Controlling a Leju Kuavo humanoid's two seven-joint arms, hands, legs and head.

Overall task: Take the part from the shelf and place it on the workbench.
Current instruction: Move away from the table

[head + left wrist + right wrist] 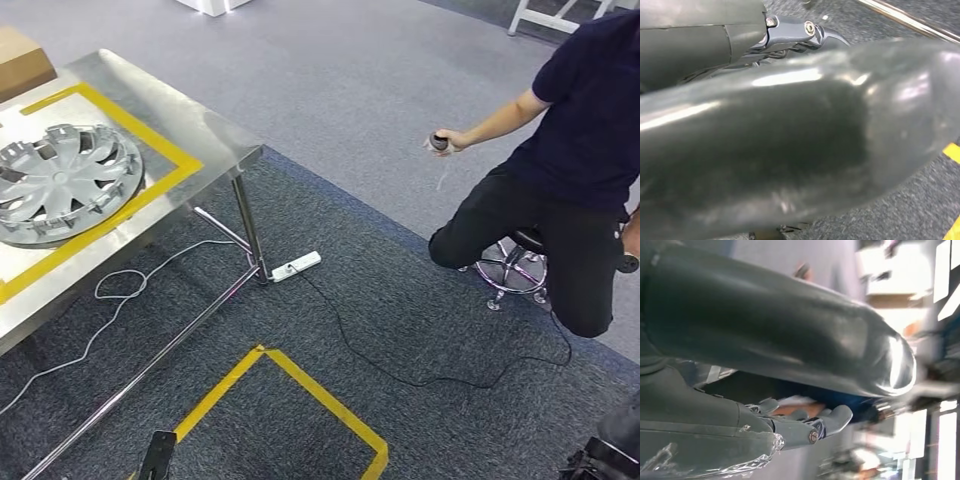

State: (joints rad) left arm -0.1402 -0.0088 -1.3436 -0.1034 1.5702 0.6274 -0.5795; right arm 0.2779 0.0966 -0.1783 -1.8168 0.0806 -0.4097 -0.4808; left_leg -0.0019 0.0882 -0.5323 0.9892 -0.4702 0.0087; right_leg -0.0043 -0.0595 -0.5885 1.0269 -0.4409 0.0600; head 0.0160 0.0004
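Note:
The part, a silver hubcap (64, 180), lies flat on the steel workbench (204, 130) at the left, inside a yellow tape outline. In the left wrist view my left hand (791, 140) hangs over the carpet, its thick thumb close to the camera and its fingers (806, 32) stretched out, with nothing in them. My right hand (783, 340) in the right wrist view is likewise empty, its fingers (821, 422) straight and apart from the thumb. Neither hand is near the hubcap.
A person (581, 160) sits on a stool (517, 265) at the right, holding a small controller (439, 141). A power strip (296, 266) and cables lie by the bench leg (249, 225). A yellow tape square (302, 400) marks the carpet in front of me.

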